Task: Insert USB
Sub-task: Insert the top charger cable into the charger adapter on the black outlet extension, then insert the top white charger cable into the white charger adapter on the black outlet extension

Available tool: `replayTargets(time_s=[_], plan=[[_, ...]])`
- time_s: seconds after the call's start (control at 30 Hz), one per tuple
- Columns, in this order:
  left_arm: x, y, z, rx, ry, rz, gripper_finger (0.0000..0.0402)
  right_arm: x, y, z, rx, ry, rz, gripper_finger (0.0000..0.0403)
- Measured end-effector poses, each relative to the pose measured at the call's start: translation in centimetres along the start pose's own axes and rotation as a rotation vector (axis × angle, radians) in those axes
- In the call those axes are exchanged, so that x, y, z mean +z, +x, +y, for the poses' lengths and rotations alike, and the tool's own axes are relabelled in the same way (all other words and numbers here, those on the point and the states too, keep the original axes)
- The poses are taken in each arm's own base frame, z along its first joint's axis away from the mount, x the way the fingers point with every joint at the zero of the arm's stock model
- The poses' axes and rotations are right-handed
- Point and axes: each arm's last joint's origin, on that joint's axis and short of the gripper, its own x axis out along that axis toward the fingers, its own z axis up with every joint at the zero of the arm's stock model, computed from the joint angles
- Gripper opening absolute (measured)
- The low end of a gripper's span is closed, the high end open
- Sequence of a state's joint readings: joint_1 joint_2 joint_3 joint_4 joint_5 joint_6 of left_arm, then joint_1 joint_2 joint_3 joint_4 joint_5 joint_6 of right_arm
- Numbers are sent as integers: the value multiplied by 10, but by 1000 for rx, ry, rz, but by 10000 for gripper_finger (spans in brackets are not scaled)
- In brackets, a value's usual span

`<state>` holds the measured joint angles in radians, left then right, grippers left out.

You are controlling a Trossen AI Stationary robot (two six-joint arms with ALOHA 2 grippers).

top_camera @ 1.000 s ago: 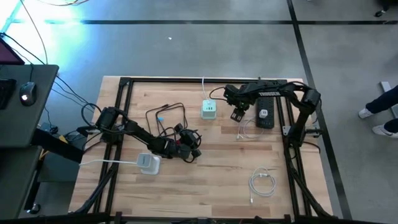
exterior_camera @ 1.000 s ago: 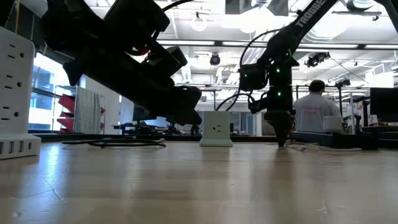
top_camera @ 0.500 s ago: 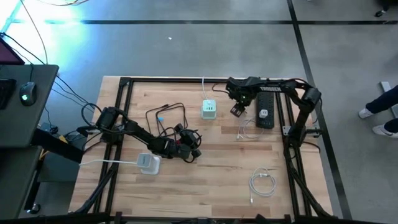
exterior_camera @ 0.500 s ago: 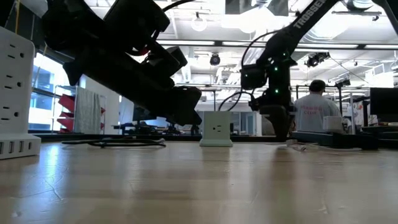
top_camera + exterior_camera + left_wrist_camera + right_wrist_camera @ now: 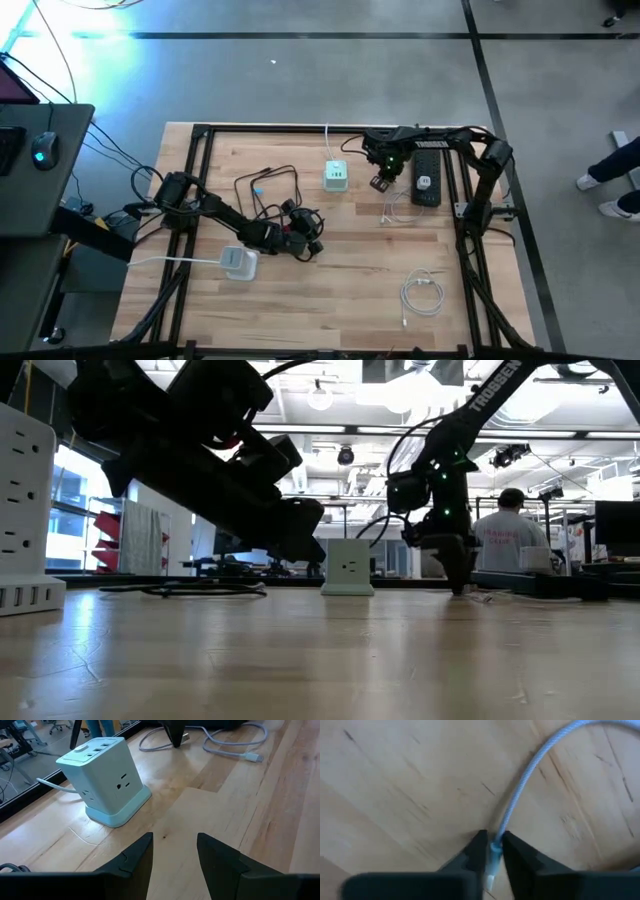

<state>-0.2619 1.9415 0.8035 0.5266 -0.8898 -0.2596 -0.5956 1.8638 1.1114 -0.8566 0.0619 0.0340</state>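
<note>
My right gripper (image 5: pixel 380 184) points down at the far right of the table and is shut on the end of a white braided USB cable (image 5: pixel 398 208). The rest of the cable lies loose on the wood beside it. A pale green power cube (image 5: pixel 336 177) with USB ports on top stands on its base just left of that gripper, and it also shows in the left wrist view (image 5: pixel 107 780). My left gripper (image 5: pixel 312 246) is held above the wood at mid-table, open, with nothing between its fingers (image 5: pixel 174 852). My right gripper pinches the cable's plug end (image 5: pixel 495 851) between its two fingers (image 5: pixel 477 851). It comes from above, pointing down. The cord (image 5: pixel 530 775) runs away from the fingers in a curve and lies slack on the table.
A black power strip (image 5: pixel 428 180) lies at the far right edge. A second white cable is coiled (image 5: pixel 422 293) near the front right. A white charger (image 5: pixel 238 262) and tangled black cords (image 5: pixel 268 190) sit by my left arm. A person (image 5: pixel 505 540) sits beyond the table.
My right gripper has turned a little above the cable's end, and its fingers have shut on the plug. The cable stays on the table.
</note>
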Motion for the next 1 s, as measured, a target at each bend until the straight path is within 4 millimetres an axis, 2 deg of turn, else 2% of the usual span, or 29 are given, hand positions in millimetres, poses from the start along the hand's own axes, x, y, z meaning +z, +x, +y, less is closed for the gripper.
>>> replayTargets(time_s=[0.1, 0.17, 0.33, 0.43, 0.5, 0.6, 0.8, 1.0], plan=[[0, 0, 0, -4, -1, 1, 131, -1, -4, 2, -7, -3, -26, 6], [0, 0, 0, -6, 1, 2, 131, -1, -14, 4, -25, -2, -80, 4], [-1, -2, -2, -22, 7, 7, 131, -9, -60, 5, -87, 32, -292, 2], [-2, -4, -4, -34, 13, 6, 131, -22, -92, 6, -119, 71, -435, 1], [-2, -7, -6, -41, 15, 4, 131, -36, -105, 7, -116, 105, -523, 1], [-3, -9, -8, -47, 26, 5, 131, -64, -113, 9, -102, 173, -617, 0], [-4, -10, -7, -42, 29, 6, 131, -119, -110, 20, -139, 335, -770, 2], [-4, -8, -6, -32, 22, 1, 131, -149, -108, 41, -167, 452, -951, 3]])
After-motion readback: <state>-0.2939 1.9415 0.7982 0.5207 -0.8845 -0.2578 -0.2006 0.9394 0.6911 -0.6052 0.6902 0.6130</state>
